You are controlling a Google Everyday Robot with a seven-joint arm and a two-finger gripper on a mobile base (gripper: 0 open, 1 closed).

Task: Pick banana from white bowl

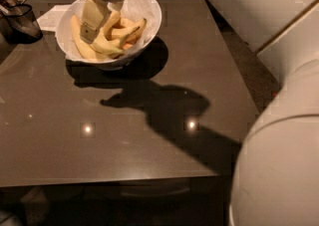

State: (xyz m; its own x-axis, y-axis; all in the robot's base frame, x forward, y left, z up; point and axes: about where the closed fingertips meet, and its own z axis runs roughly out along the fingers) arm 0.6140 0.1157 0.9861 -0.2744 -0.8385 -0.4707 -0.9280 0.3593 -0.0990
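Bananas [119, 33] sit in a pile in the bowl [149, 28], right at the gripper [88, 33], which reaches down into the bowl from above. Its tip is down among the fruit. One long banana [79, 41] curves just left of the tip in view, and the rest lie just right of it. The gripper is open, but can't tell whether it's touching any one banana. The bowl is paper-lined and sits on the table [124, 165] under the gripper, near the far edge. A dark mesh holder [20, 21] is well left of the gripper, with a white paper [52, 17] between it and the bowl. The arm's shadow [169, 108] falls on the table nearer the camera than the gripper. The white robot body [279, 165] is far right of it, at the frame edge.
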